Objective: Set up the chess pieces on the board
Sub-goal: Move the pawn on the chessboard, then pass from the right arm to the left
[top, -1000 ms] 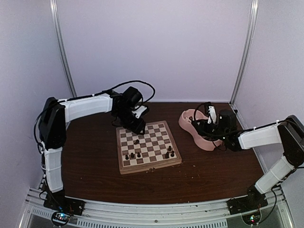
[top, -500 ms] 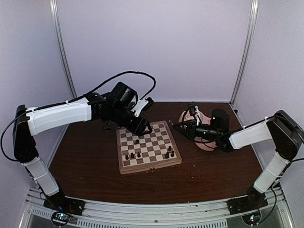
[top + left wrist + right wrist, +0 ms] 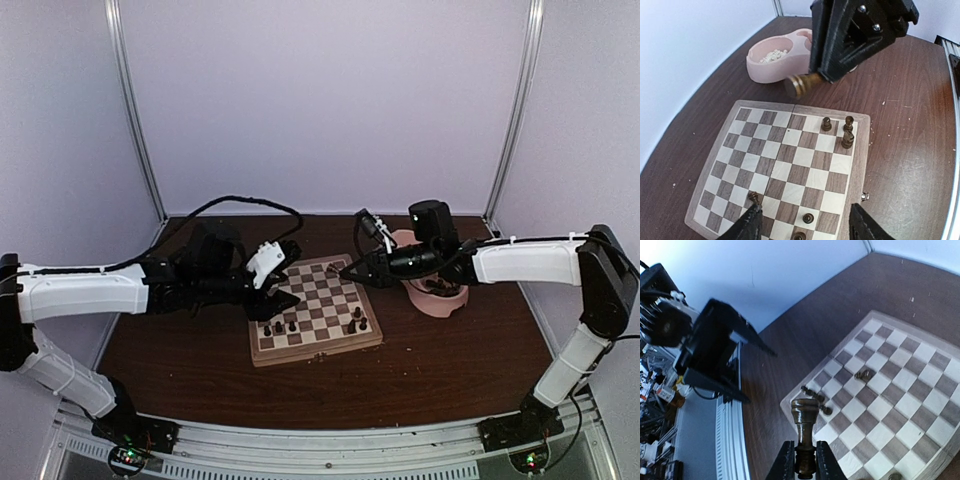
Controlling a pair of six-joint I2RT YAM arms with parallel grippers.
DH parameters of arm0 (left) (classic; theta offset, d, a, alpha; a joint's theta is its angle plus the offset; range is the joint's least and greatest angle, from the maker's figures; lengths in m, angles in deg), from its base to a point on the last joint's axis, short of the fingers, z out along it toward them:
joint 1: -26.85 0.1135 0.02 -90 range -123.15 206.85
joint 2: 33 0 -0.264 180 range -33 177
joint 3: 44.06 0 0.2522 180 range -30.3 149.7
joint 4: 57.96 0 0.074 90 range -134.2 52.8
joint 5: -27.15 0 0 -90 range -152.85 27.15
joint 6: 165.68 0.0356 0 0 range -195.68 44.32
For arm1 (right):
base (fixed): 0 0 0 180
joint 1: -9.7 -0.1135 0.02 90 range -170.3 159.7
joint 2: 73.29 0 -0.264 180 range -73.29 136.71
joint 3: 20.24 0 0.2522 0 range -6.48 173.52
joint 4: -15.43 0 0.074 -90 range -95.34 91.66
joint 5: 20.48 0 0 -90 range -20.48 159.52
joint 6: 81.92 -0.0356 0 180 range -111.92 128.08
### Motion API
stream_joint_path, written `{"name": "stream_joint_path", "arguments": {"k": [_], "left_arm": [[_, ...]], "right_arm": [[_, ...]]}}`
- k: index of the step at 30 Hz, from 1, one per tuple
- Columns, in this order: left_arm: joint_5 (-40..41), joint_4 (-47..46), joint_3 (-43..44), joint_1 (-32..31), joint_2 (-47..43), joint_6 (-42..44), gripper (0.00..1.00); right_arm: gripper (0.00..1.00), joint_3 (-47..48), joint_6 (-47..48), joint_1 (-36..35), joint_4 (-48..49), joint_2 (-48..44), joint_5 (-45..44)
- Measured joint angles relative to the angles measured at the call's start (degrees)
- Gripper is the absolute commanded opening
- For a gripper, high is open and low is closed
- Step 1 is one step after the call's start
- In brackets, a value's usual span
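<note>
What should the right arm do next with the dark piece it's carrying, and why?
Probably bring it toward the near side of the board: the right tool is shut on the dark piece, which hangs above the board, not yet standing on a square.

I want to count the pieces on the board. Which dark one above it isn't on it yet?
The dark piece pinched in the right gripper. It hangs in the air, while some other dark pieces sit on the board and more are still in the pink container.
</note>
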Motion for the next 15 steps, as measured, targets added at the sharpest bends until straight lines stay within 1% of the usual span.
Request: {"name": "stream_joint_path", "arguments": {"k": [3,7,10,13,15], "left_arm": [[-0.7,-6.1,-4.6,0.0,-2.4,4.5,0.58],[-5.8,-11.4,-7.2,0.0,-3.3,11.5,0.57],[-9.6,-12.9,-7.5,0.0,-3.2,15.4,0.57],[-12.0,-13.8,-7.4,0.0,-2.7,17.7,0.57],[-13.3,-14.1,-7.2,0.0,-2.0,18.9,0.55]], "right_arm": [[0.0,1.7,1.4,-0.6,-10.4,0.0,2.5],[0.0,4.7,2.5,-1.3,-21.4,0.0,5.1],[0.0,7.3,2.8,-2.3,-26.9,0.0,6.4],[0.0,9.7,3.0,-3.6,-30.5,0.0,7.5],[0.0,10.8,3.0,-4.3,-31.9,0.1,8.0]]}}
